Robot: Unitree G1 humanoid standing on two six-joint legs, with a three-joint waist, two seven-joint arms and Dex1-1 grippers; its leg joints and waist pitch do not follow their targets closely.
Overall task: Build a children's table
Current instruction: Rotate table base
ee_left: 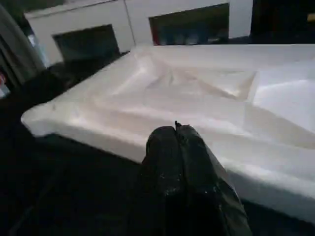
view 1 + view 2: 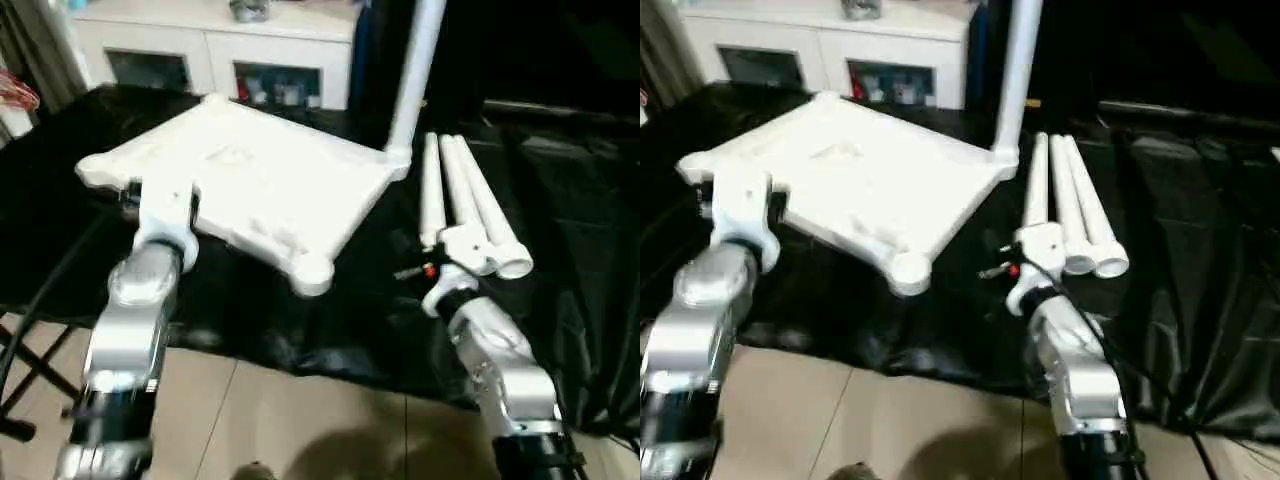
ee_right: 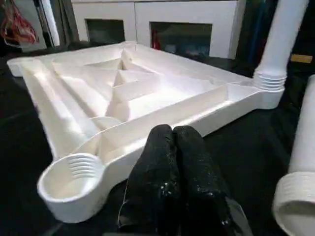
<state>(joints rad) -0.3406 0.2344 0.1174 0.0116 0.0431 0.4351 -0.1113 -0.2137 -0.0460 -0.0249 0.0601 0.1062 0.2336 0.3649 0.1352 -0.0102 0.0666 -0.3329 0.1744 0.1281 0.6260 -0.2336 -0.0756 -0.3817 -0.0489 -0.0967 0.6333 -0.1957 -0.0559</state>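
Both pincers are closed and empty: the left pincer (image 1: 176,147) nears the near-left rim of the upturned tabletop (image 2: 250,180), the right pincer (image 3: 172,147) its near socket (image 3: 71,179). Three loose legs (image 2: 470,215) lie right on the table (image 2: 560,200); they look light, stiff, slippery, best gripped mid-tube.

One tabletop (image 2: 250,180); four legs (image 2: 470,205)

Tabletop (image 2: 250,180) upside down on desk (image 2: 560,230); one leg (image 2: 415,70) upright in far right socket; three legs (image 2: 465,205) lying right of it.
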